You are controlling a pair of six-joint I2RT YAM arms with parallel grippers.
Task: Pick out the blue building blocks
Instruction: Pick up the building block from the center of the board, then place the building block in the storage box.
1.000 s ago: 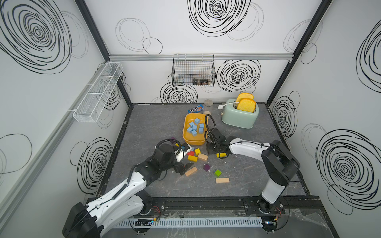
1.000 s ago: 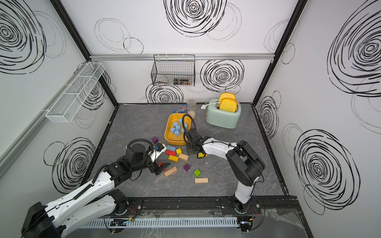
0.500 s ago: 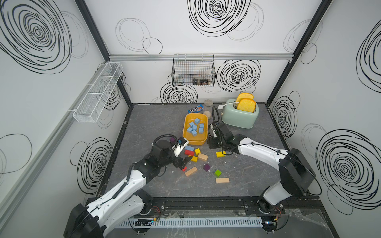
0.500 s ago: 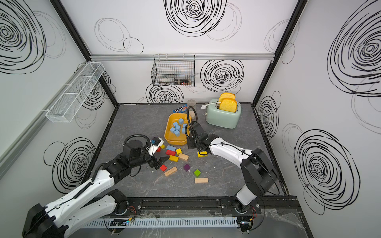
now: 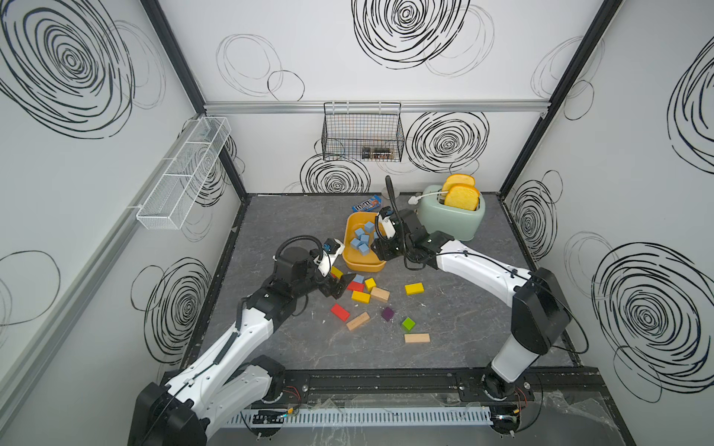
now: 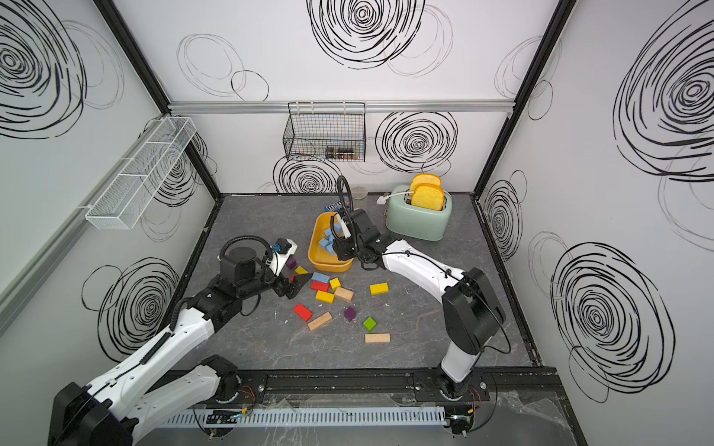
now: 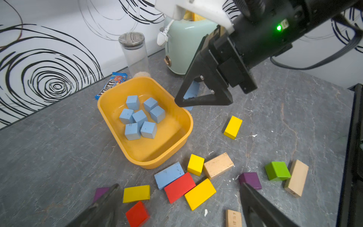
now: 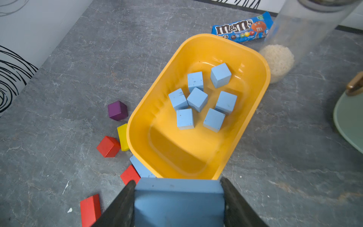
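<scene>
The step in hand is a delivery: the right gripper (image 7: 198, 98) is closed on a light-blue block (image 8: 178, 202) and holds it over the rim of the yellow tub (image 8: 198, 36), so the next move, I judge, calls for going a little further inward and opening. The left gripper (image 5: 343, 285) hangs wide open and empty over the loose blocks on the bench (image 5: 463, 328), near the one blue brick (image 7: 169, 175) outside the tub. I count seven blue cubes (image 8: 197, 99) in the tub, one held and one on the bench, and besides these four yellow blocks (image 7: 232, 126), three red blocks (image 7: 179, 186), three plain wood blocks (image 7: 218, 165), two purple blocks (image 7: 250, 179) and one green block (image 7: 277, 170).
</scene>
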